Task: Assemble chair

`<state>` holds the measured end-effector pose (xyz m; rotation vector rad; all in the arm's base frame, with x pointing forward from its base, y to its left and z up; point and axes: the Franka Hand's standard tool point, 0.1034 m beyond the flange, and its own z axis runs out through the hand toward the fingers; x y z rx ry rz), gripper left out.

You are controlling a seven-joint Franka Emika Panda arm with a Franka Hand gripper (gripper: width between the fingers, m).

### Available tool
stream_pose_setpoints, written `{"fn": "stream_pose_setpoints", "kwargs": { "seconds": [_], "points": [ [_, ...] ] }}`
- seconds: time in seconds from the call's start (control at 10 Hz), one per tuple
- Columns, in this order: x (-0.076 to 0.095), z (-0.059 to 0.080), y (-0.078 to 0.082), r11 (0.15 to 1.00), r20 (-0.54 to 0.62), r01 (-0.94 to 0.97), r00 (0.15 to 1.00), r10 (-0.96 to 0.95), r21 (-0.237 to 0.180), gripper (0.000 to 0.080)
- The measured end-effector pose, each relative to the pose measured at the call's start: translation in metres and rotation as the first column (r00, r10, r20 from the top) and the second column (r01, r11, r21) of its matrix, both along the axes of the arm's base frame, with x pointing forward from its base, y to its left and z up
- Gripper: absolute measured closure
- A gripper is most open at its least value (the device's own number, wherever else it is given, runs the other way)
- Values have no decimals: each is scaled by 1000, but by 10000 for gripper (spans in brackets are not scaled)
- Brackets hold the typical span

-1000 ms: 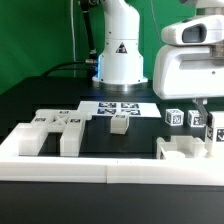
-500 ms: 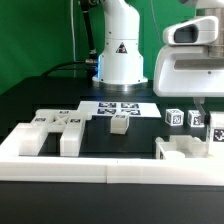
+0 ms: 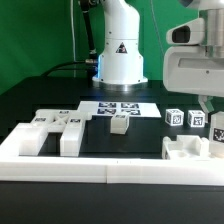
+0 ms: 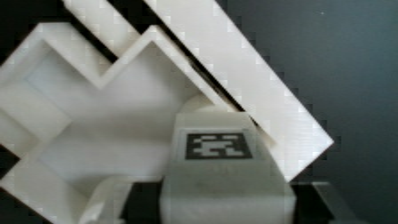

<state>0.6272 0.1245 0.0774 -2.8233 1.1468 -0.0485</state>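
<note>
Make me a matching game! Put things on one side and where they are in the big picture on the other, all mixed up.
Things:
1. marker board
2. gripper
3. big comb-shaped chair part
4. small white block

Places:
A. the exterior view's left
B. just in front of the marker board
C. the exterior view's right, closed on a tagged block
D. lying flat in the middle, covered in tags

Pairs: 1-D, 2-C, 3-A, 4-B

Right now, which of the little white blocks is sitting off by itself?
The small block in the middle, just in front of the marker board. The other small blocks bunch together at the exterior view's right.
</note>
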Motion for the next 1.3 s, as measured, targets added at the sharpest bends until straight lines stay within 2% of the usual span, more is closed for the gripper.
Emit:
{"fn": "stream_pose_setpoints", "kwargs": {
  "seconds": [0.3, 0.5, 0.6, 0.7, 1.0, 1.3],
  "points": [
    [1, 0, 2, 972, -12, 231, 973, -231, 33, 509],
    [1, 0, 3, 971, -13, 237, 972, -236, 34, 509],
    [1, 0, 3, 980, -10, 198, 980, -198, 32, 336],
    [1, 0, 3, 986, -7, 165, 986, -164, 29, 197],
    [1, 1, 4, 987, 26, -158, 987, 158, 3, 152],
    [1, 1, 5, 907, 44, -420, 906, 420, -24, 151]
  ]
}}
